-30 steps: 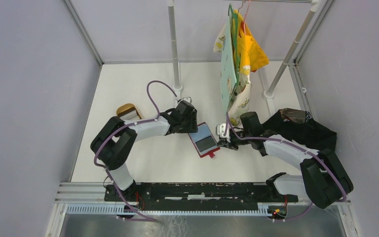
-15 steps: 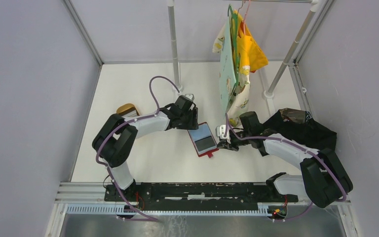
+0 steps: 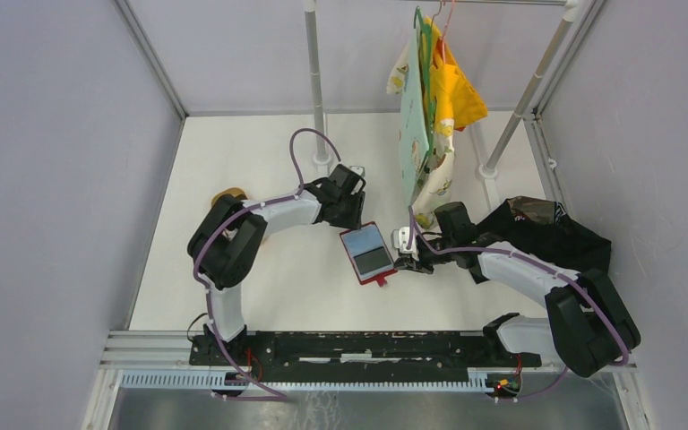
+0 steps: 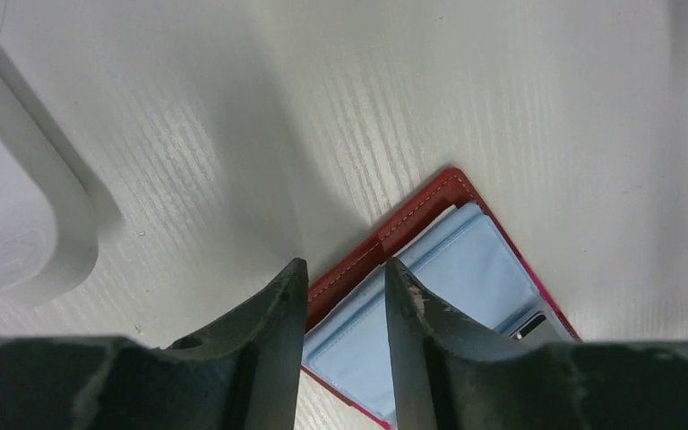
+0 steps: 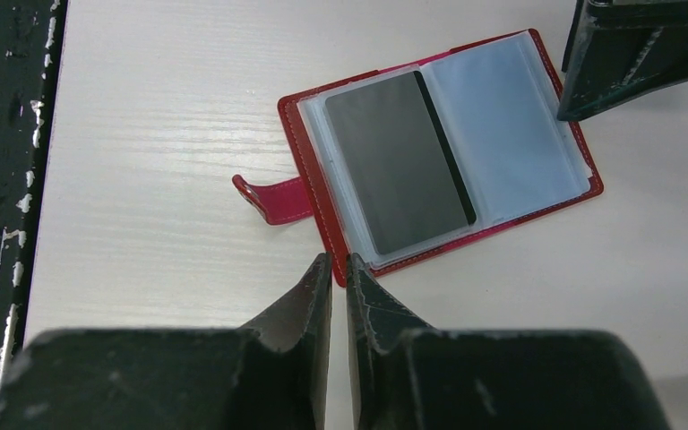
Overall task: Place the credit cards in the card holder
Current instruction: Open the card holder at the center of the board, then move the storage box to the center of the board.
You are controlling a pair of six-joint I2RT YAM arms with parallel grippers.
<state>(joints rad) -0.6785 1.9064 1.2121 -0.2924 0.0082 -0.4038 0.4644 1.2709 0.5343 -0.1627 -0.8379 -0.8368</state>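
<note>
One flat grey card (image 5: 399, 161), open red card holder (image 5: 273, 199), sleeves (image 5: 502, 116) seemingly plastic

Card holder (image 3: 369, 254) lies opened flat about mid-table, with one credit card (image 5: 400, 161) tucked in the half nearest the table's near edge, next to the snap tab (image 5: 269, 199). The left gripper (image 3: 351, 218) is over its far corner and the right gripper (image 3: 404, 257) is just off its right side. A tray (image 3: 227, 194) sits by the table's left edge, partly behind the left arm. There's a cloth heap (image 3: 551, 231) at the right edge, and clothes (image 3: 430, 107) hang along the far side.
</note>
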